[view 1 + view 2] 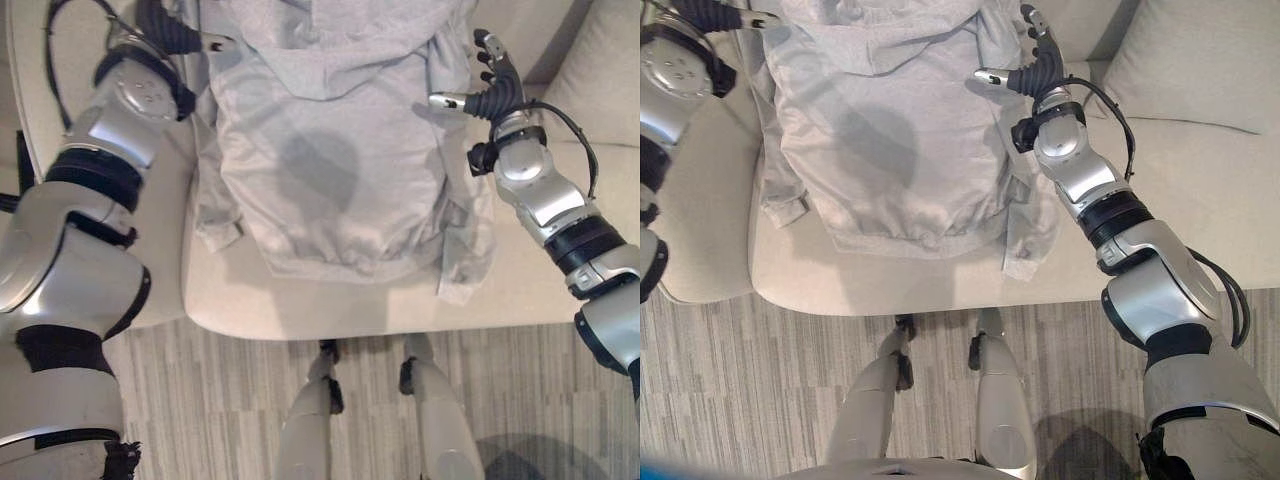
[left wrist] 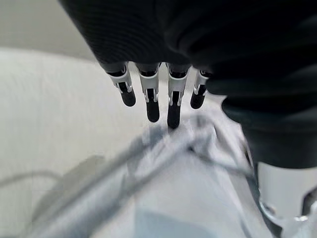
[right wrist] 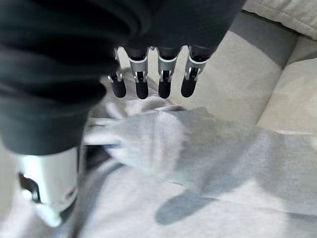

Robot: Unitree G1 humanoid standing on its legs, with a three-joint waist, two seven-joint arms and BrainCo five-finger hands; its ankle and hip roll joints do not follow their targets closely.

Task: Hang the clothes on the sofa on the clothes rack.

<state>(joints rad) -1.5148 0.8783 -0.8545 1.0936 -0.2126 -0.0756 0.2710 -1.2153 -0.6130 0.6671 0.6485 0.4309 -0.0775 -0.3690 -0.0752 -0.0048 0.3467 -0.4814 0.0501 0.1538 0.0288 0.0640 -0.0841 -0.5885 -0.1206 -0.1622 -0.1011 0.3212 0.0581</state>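
The soft, limp hoodie is flanked at its shoulders by the open, empty left hand and right hand; shoulders are judged best gripped.

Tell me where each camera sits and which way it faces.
Left eye: on the head, looking down at the grey hoodie on the sofa; both arms show.
Right eye: beside it, same scene.
Left wrist: along the left robot hand, open above the hoodie.
Right wrist: along the right robot hand, open above the hoodie.
All four share the hoodie.
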